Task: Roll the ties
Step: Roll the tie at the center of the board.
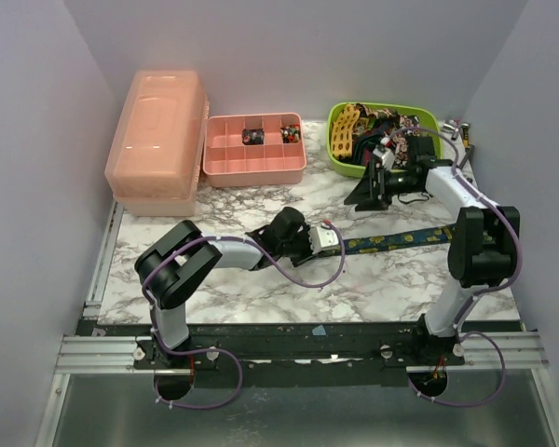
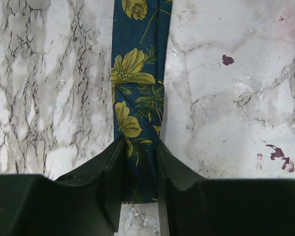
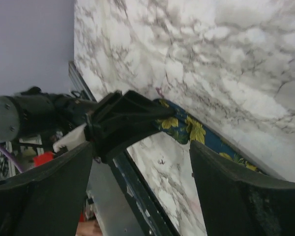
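A navy tie (image 2: 136,88) printed with yellow flowers and green leaves lies stretched straight across the marble surface (image 1: 261,289). The left gripper (image 2: 139,152) pinches one end of it. The right gripper (image 1: 371,189) hovers spread wide, holding nothing, near the green bin (image 1: 334,135).

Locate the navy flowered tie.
In the top view the navy tie lies flat on the marble table, right of centre, one end pinched in the left arm's fingers, the other reaching toward the right arm.

Pink box (image 1: 158,140), pink tray (image 1: 253,173), green bin (image 1: 334,140)
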Motion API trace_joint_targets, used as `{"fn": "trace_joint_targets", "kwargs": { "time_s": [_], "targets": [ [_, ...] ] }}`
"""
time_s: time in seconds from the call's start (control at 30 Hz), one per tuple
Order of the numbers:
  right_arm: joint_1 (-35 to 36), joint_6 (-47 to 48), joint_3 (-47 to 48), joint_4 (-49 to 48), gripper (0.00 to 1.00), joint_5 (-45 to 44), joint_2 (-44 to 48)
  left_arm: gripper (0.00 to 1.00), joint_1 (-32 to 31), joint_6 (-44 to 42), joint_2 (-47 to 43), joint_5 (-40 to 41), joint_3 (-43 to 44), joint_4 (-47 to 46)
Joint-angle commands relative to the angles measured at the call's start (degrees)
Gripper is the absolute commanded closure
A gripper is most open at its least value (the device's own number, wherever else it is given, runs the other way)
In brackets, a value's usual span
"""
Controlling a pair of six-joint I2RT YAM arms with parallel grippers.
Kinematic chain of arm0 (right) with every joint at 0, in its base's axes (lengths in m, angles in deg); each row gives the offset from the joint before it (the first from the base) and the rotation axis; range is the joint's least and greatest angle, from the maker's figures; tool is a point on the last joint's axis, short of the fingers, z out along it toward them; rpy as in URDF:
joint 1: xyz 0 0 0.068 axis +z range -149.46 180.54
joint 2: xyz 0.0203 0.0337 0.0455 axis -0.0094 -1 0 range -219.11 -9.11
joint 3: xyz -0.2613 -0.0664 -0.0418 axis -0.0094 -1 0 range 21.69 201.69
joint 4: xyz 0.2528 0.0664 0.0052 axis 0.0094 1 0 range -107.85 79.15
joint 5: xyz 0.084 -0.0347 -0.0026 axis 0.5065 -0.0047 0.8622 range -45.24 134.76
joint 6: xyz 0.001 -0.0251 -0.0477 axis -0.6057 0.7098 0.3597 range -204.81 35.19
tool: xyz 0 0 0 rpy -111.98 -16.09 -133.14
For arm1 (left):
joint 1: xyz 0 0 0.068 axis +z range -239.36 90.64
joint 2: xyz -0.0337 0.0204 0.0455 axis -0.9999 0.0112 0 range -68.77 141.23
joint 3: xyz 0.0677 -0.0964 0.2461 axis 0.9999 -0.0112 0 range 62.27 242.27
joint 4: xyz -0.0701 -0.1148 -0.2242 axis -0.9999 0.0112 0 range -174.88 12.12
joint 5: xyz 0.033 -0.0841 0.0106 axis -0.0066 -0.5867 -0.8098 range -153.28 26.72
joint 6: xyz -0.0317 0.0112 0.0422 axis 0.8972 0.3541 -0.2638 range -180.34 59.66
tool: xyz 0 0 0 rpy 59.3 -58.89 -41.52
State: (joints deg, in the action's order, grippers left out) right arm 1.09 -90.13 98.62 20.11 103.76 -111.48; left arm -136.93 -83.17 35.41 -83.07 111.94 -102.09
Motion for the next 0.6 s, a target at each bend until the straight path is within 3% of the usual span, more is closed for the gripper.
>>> {"fn": "trace_joint_targets", "kwargs": {
  "time_s": [0.0, 0.23, 0.57],
  "targets": [
    [3.43, 3.64, -5.76, 4.21, 0.24, -0.39, -3.28, 0.72, 0.71, -0.97, 0.61, -0.28, -2.34, 4.35],
    [9.64, 6.92, -8.38, 3.42, 0.51, -3.28, -7.4, 0.71, 1.64, -1.78, 0.33, -3.36, -2.91, 4.54],
    [13.14, 7.4, -8.22, 0.54, 0.57, -9.13, -12.71, 0.71, 1.92, -2.22, 0.32, -4.18, -2.9, 4.64]
  ]
}}
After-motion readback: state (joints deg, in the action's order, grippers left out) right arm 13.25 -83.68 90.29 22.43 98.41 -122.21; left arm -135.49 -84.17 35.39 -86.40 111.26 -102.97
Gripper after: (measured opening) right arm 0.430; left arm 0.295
